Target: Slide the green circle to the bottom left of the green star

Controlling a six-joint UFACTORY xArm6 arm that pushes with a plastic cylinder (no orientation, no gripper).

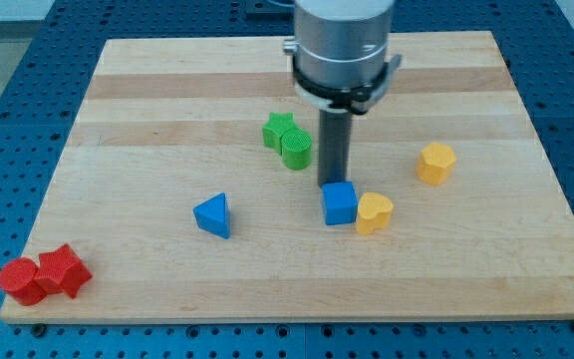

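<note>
The green circle lies near the board's middle, touching the green star at the star's lower right. My tip comes down just right of the green circle, with a small gap, and right behind the blue cube. The rod hangs from the grey arm end at the view's top.
A yellow heart touches the blue cube's right side. A yellow hexagon sits further right. A blue triangle lies left of centre. Two red blocks sit at the wooden board's bottom left corner.
</note>
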